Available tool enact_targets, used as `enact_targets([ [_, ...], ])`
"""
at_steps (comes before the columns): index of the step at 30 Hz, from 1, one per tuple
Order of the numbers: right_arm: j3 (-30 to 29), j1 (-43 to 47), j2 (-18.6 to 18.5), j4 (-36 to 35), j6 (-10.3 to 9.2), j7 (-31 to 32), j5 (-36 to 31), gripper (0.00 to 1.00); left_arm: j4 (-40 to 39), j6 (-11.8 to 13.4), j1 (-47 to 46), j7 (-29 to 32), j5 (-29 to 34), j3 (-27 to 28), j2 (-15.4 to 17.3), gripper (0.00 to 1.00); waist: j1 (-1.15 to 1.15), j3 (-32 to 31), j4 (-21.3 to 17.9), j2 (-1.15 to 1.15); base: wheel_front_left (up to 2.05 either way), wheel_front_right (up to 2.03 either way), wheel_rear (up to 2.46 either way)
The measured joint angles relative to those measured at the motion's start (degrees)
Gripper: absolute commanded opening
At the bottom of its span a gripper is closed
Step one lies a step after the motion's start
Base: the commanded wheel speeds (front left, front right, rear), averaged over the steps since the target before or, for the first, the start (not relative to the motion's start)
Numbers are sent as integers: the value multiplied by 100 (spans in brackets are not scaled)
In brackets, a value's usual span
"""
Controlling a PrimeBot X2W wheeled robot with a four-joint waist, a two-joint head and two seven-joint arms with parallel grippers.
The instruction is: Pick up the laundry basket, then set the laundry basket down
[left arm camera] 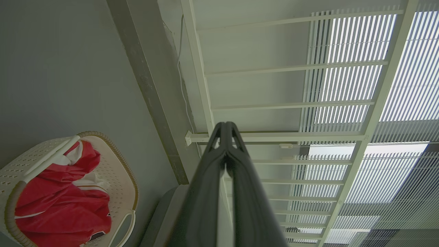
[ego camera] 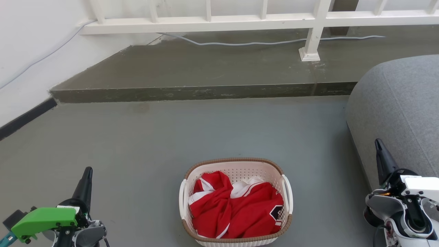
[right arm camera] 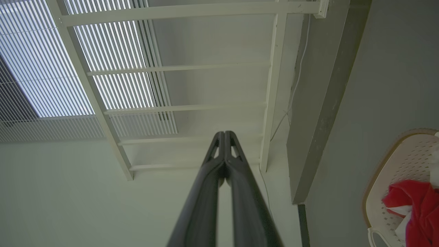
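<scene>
You have the laundry basket [ego camera: 236, 160] standing on the grey floor [ego camera: 154, 144], well short of the step [ego camera: 192, 92] at its far edge, with a red garment [ego camera: 236, 209] inside, perhaps a jersey. Your left gripper [ego camera: 88, 170] and right gripper [ego camera: 378, 142] flank it, fingers pressed together, holding nothing.

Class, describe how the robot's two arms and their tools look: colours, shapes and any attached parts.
The left tool has two long, dark, tapering fingers, slotted near the tips, above a bright green block, a teal piece and a grey rounded housing. The right tool has matching dark fingers on a white and pale grey housing with a black ring.
</scene>
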Motion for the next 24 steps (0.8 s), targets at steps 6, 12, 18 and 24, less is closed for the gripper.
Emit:
enact_targets([
  [6,-2,-1,0,3,1,0,1,0,0,0,0,0,0,0,0,0,0,0,0,0,0,0,0],
  [12,-3,-1,0,5,1,0,1,0,0,0,0,0,0,0,-1,0,0,0,0,0,0,0,0],
  [18,-5,-1,1,7,1,0,0,0,0,0,-1,0,0,0,-1,0,0,0,0,0,0,0,0],
  [24,-9,-1,1,9,2,0,0,0,-1,0,-1,0,0,0,-1,0,0,0,0,0,0,0,0],
])
